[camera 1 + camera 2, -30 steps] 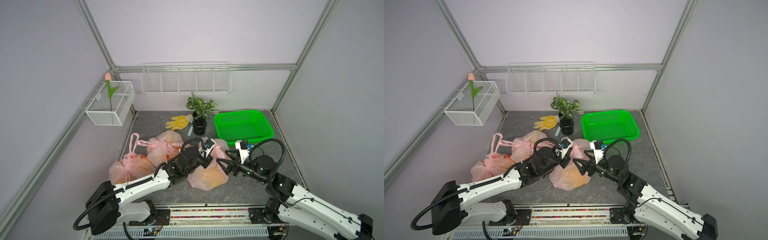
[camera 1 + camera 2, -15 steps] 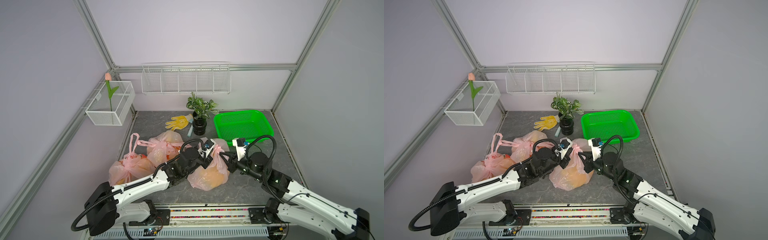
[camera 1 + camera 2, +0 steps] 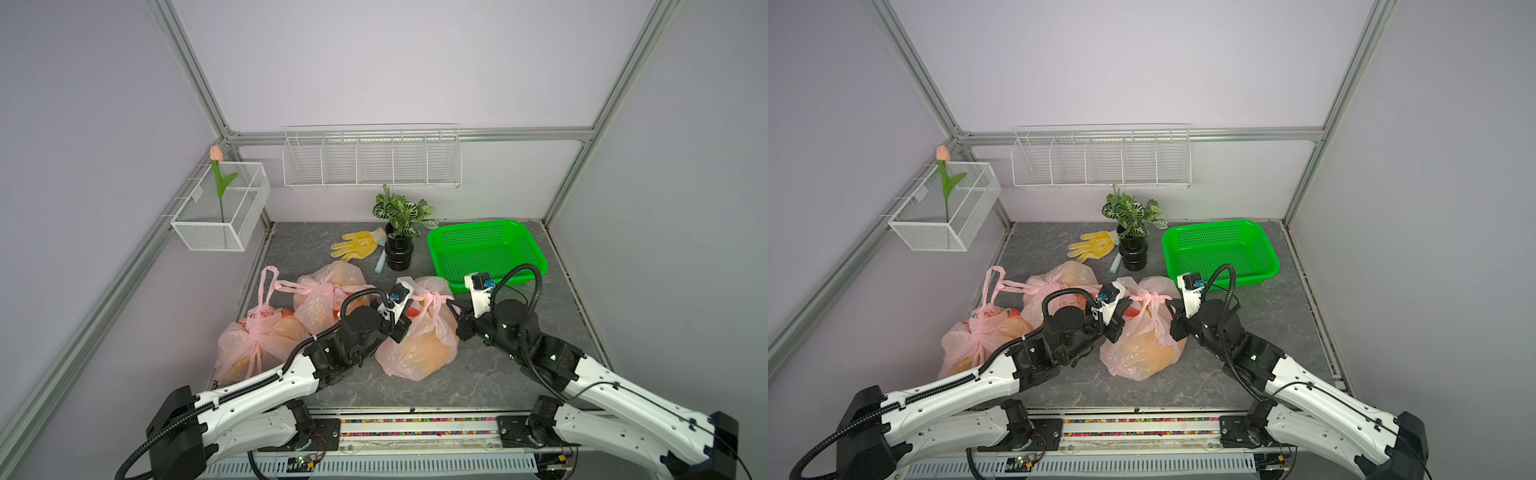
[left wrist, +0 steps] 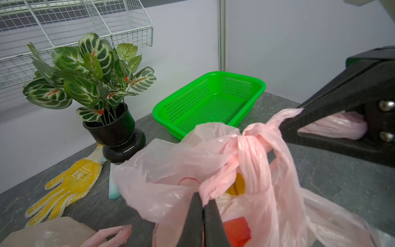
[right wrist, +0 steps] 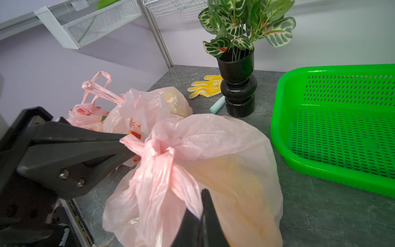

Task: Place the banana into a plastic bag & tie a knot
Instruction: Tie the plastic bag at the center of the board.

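Note:
The pink plastic bag [image 3: 419, 340] [image 3: 1142, 345] sits mid-table, its two handles crossed into a knot [image 3: 432, 297] [image 4: 254, 136] [image 5: 158, 147] on top. Yellow of the banana [image 4: 237, 186] shows through a gap under the knot. My left gripper [image 4: 203, 202] [image 3: 411, 309] is shut on one handle end at the bag's left. At the bag's right, my right gripper [image 5: 197, 205] [image 3: 452, 309] is shut on the other handle end. Each wrist view shows the opposite gripper pinching pink plastic close to the knot.
Two more filled pink bags [image 3: 328, 295] [image 3: 257, 340] lie left of the left arm. Behind stand a black potted plant [image 3: 399, 245], a yellow glove [image 3: 359, 243], a teal stick [image 3: 380, 262] and a green basket [image 3: 536, 257] at back right.
My right gripper has shifted a little at the bag and closed from open onto the handle end. The left gripper has kept its hold with little movement.

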Robot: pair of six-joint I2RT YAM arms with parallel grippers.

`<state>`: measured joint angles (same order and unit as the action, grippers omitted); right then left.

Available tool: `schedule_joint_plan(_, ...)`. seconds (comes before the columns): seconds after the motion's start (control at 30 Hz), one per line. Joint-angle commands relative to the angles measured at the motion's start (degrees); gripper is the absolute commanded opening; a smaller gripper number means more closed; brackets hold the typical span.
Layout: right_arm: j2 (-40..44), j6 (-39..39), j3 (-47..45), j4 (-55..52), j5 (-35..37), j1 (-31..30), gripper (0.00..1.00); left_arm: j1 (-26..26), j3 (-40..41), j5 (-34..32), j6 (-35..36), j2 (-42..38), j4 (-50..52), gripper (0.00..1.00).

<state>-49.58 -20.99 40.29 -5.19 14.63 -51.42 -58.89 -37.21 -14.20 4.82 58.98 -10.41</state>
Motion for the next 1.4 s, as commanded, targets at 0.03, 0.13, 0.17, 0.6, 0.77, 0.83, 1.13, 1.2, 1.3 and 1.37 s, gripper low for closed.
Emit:
schedule_joint_plan(0.03,-0.97,1.97,0.84,-4.32,8.16,0.09,0.07,1.77,1.76,-5.06,-3.09,-3.96,2.03,0.0)
schedule_joint_plan(0.13,-1.06,2.65,0.67,-5.59,10.73,0.26,0.07,4.53,3.07,-4.25,-5.75,-6.64,3.5,0.0)
schedule_joint_plan(0.17,-1.04,2.76,0.49,-5.77,11.38,0.51,0.07,5.71,3.65,-3.92,-6.9,-7.56,3.94,0.0)
schedule_joint_plan(0.6,-3.8,-6.33,-7.2,-7.55,8.04,13.03,0.07,18.52,9.94,-3.9,-19.84,-6.95,7.47,0.0)
schedule_joint_plan(0.77,-4.62,-7.75,-7.48,-8.49,7.07,15.09,0.07,25.98,9.64,-3.46,-24.77,-7.28,10.9,0.0)
schedule_joint_plan(0.83,-5.4,-7.36,-6.83,-8.36,6.55,15.27,0.07,27.67,8.73,-4.54,-25.03,-8.19,12.01,0.0)
schedule_joint_plan(1.13,-5.92,1.22,-3.5,0.31,3.69,8.71,0.07,31.0,5.35,-3.18,-25.03,-10.87,10.73,0.0)
schedule_joint_plan(1.2,-7.39,0.2,-5.35,1.06,5.35,8.72,0.07,31.03,6.11,-4.31,-25.12,-9.58,11.44,0.0)
schedule_joint_plan(1.3,-9.58,-2.59,-9.06,0.95,6.02,9.69,0.07,31.95,8.93,-4.88,-26.57,-9.42,11.38,0.0)
schedule_joint_plan(1.37,-9.51,-4.73,-11.74,1.15,5.86,10.57,0.06,33.55,10.94,-4.31,-27.96,-10.34,10.96,0.0)
